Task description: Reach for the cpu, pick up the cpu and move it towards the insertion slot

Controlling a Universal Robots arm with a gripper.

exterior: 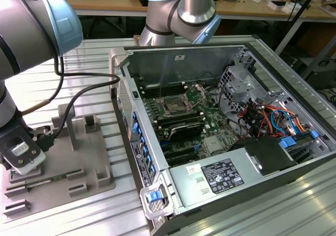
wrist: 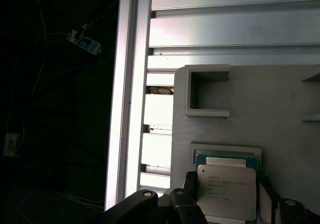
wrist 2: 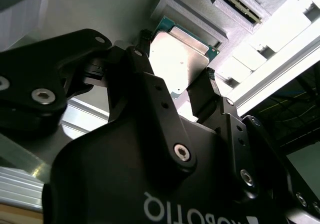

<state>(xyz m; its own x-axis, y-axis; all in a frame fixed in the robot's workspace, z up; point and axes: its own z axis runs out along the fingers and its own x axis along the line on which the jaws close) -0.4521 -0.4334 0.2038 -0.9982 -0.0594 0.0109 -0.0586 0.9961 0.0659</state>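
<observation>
- Bending low at the exterior view's left, the arm holds its wrist just over the grey fixture, which lies on the ribbed aluminium table. Just beside the fixture, toward the exterior view's right, stands the open computer case. On its green motherboard the insertion slot shows a dark centre in a shiny silver frame, well apart from the wrist.
- In the second wrist view the gripper straddles the cpu. One black fingertip meets one edge of the chip and its partner meets the opposite edge. The claw is partly closed, spread only by the chip's width, and has the cpu between its pads. The chip's silvery top glares, and a thin green rim shows along two sides. The raised grey wall of the fixture's recess lies close around it.
- In the first wrist view the cpu sits over its shallow recess, near the edge of the fixture that runs along the table's rail. Dark fingers press close on two sides with no gap to see. A square walled pocket of the fixture lies near it.
</observation>
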